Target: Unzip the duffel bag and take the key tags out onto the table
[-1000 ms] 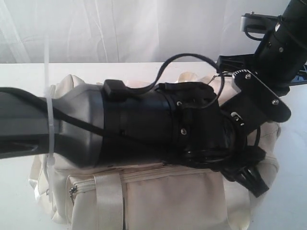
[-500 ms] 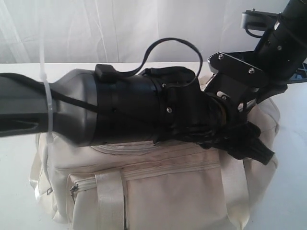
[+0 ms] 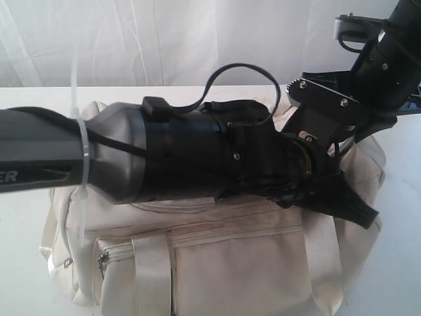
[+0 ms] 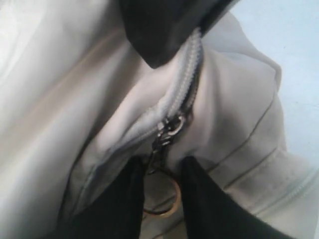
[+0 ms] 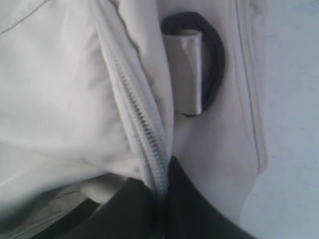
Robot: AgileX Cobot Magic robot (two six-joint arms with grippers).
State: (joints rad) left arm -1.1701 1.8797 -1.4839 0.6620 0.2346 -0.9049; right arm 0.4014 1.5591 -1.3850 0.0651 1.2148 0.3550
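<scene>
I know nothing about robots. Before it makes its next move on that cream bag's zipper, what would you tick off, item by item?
1. Left hand astride the metal zipper pull with its brass ring: ok.
2. Left hand closed firmly on that pull: not ok yet; still closing.
3. Right hand pinching the cream fabric duffel bag at the zipper seam to steady it: ok.
4. Top zipper opened: not ok; the teeth beyond the slider are meshed.
5. Coloured plastic key tags spotted: not ok; none in view.
6. White table showing beside the bag for setting things down: ok.
</scene>
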